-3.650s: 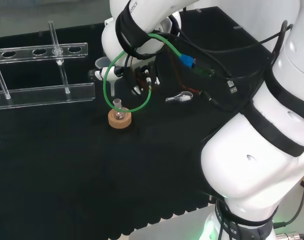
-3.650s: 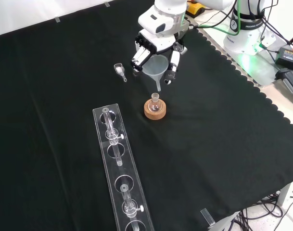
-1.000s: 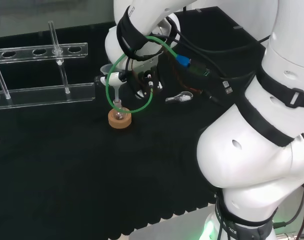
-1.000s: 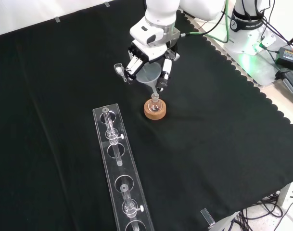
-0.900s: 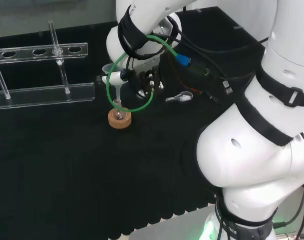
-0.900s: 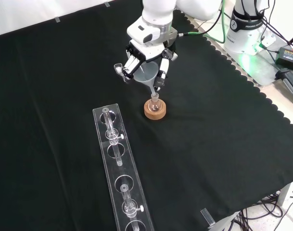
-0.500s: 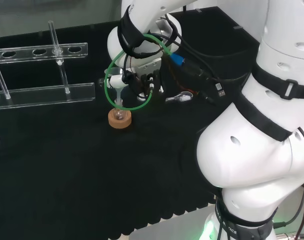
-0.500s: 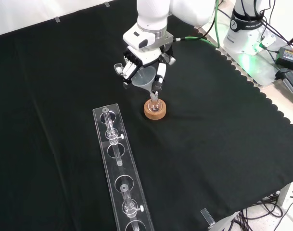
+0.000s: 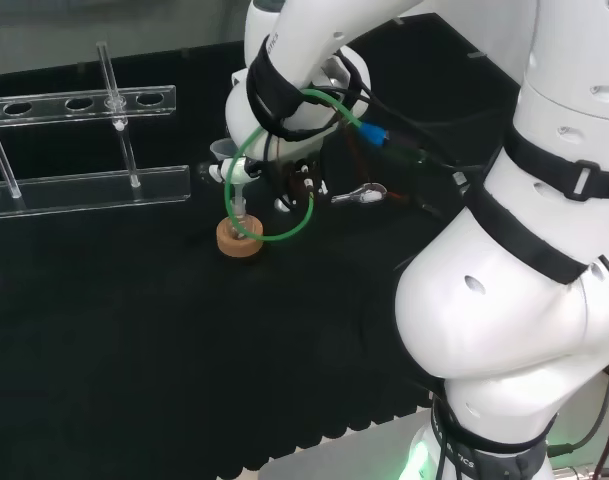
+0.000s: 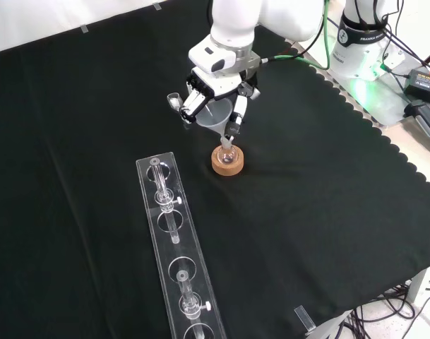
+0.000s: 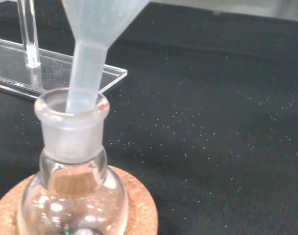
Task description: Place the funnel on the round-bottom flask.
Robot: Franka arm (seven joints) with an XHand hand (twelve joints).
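The hand [image 10: 216, 90] grips the translucent white funnel [image 10: 215, 118] by its cone, fingers curled round it. Its stem sits inside the neck of the round-bottom flask [image 11: 73, 186] (clear glass, on a cork ring [image 10: 227, 162]), with the rack [image 10: 176, 247] at seven o'clock in the front view.

Open cloth [image 10: 327, 212] right of the flask [image 10: 227, 156] in the front view; rack [image 10: 176, 251] and probably a scoop [image 10: 175, 103] left.

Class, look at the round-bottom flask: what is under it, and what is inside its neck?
A cork ring sits under the round-bottom flask. The funnel's stem enters its neck; the stem's tip is hidden behind the frosted glass.
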